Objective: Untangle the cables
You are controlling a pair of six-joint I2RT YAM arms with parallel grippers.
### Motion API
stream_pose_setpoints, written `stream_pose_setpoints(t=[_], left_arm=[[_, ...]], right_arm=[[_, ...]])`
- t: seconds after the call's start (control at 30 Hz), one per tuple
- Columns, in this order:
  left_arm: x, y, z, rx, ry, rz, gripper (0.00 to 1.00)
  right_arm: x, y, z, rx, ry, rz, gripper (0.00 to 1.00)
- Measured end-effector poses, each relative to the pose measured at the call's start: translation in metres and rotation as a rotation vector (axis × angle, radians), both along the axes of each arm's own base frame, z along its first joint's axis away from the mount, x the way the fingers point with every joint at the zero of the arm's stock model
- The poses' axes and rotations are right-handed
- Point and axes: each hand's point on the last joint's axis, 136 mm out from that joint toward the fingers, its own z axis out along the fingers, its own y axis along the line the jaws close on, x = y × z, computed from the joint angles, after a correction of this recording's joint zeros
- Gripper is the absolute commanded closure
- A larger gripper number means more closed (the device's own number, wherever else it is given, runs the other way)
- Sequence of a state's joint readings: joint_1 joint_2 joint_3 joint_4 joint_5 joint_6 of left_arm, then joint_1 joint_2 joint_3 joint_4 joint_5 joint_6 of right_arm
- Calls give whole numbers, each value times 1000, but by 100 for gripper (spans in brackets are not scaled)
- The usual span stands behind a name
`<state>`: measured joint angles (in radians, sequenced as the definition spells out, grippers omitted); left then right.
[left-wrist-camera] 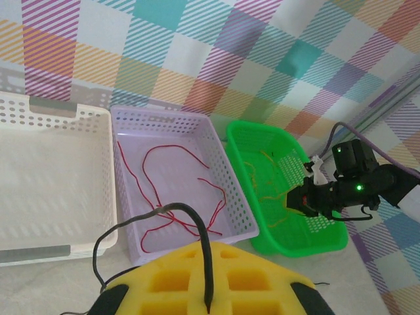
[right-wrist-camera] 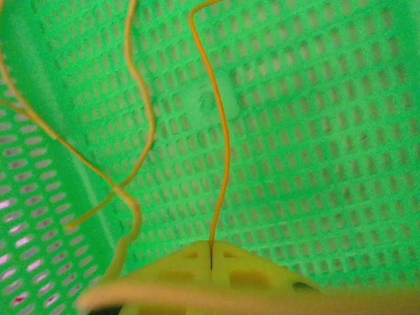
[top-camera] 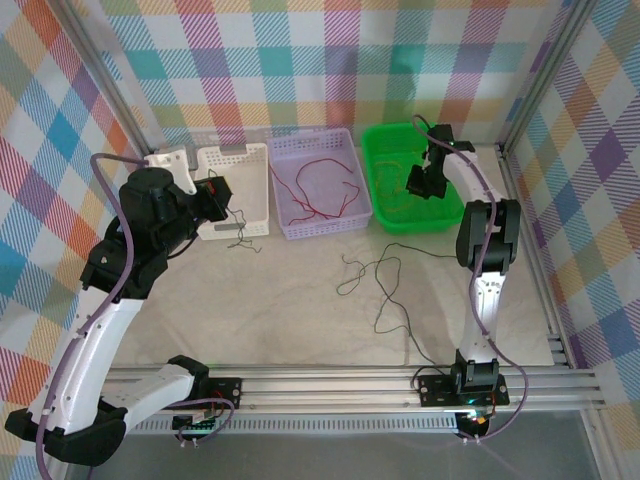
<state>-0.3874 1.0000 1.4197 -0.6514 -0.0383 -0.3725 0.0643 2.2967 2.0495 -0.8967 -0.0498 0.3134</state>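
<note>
Cables part-sorted: thin red wires (top-camera: 318, 190) inside lilac perforated basket (top-camera: 310, 135); right end effector (top-camera: 420, 185) clamped on yellow-orange wire (right-wrist-camera: 224, 131) right of it, left end effector (top-camera: 214, 196) on black wire (left-wrist-camera: 207, 269) left of it; black tangle (top-camera: 385, 290) in front pending.

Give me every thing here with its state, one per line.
left hand, shut on the black cable
right hand, shut on the orange cable
black cable, pinched, dangling
orange cable, pinched, over the green basket
red cables, loose in the purple basket
dark cables, loose on the table
</note>
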Motion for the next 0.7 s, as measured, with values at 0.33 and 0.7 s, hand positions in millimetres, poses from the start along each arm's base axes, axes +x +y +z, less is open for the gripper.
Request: stream_pose_setpoints(t=[0.33,0.7], left_arm=[[2,-1,-5,5,12,1,100],[6,-2,-11,9,18,4,100]], right_arm=[[20,-27,19,-85,-45,-43,100],[3,-16,101,2,-197,-44,57]])
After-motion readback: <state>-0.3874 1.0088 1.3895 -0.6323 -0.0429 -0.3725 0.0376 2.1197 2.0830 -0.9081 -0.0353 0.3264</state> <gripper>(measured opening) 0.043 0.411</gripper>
